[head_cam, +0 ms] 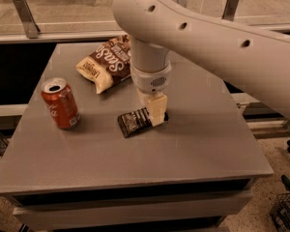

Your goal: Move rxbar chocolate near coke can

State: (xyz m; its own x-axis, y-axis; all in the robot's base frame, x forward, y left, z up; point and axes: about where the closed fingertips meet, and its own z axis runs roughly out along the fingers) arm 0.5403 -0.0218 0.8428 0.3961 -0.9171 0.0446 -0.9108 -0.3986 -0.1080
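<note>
Rxbar chocolate, flat black wrapper bar with white lettering (134, 123), lies on the grey table (193, 144), its right end under the tool (156, 111). Tool is low at table level and looks clamped on that end, probably to carry or drag the bar. Red-orange aluminium coke can (61, 104) stands upright well left of the tool, gap not closed yet. Brown-and-cream chip bag (105, 64) is behind-left of the tool, off the path.

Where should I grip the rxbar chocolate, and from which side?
Take the rxbar chocolate across its short width, coming straight down from above: it lies flat on the table, probably too thin for a side approach. The hand sits at the bar's end farther from the coke can.
</note>
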